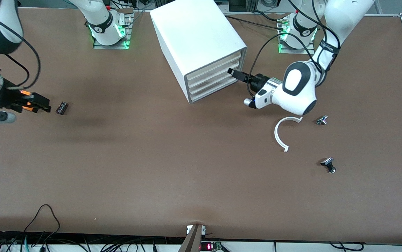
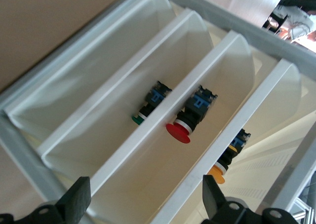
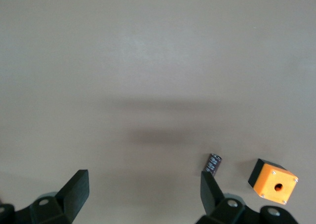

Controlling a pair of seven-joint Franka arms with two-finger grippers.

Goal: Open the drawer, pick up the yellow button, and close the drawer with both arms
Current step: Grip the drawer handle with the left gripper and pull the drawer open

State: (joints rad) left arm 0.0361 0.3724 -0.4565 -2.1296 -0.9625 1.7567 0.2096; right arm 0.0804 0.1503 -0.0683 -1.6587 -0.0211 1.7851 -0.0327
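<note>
The white cabinet [image 1: 194,35] stands at the table's robot side, all its drawers pushed in. My left gripper [image 1: 234,74] hovers open just in front of the drawer fronts, near the upper ones, gripping nothing. In the left wrist view its fingers [image 2: 79,202] straddle two drawer rims. Through the clear fronts I see the button [image 2: 223,170], orange-yellow cap on a dark body, lying inside the drawer [image 2: 269,135]; in the front view that drawer [image 1: 218,64] is the highest. My right gripper [image 1: 45,104] waits open and empty over bare table at the right arm's end.
Two lower drawers hold a green-capped button [image 2: 139,116] and a red mushroom button [image 2: 178,132]. A small dark piece [image 1: 62,107] and an orange cube with a hole [image 3: 273,181] lie by the right gripper. A white curved strip [image 1: 280,134] and two small metal parts [image 1: 322,120] [image 1: 328,165] lie near the left arm.
</note>
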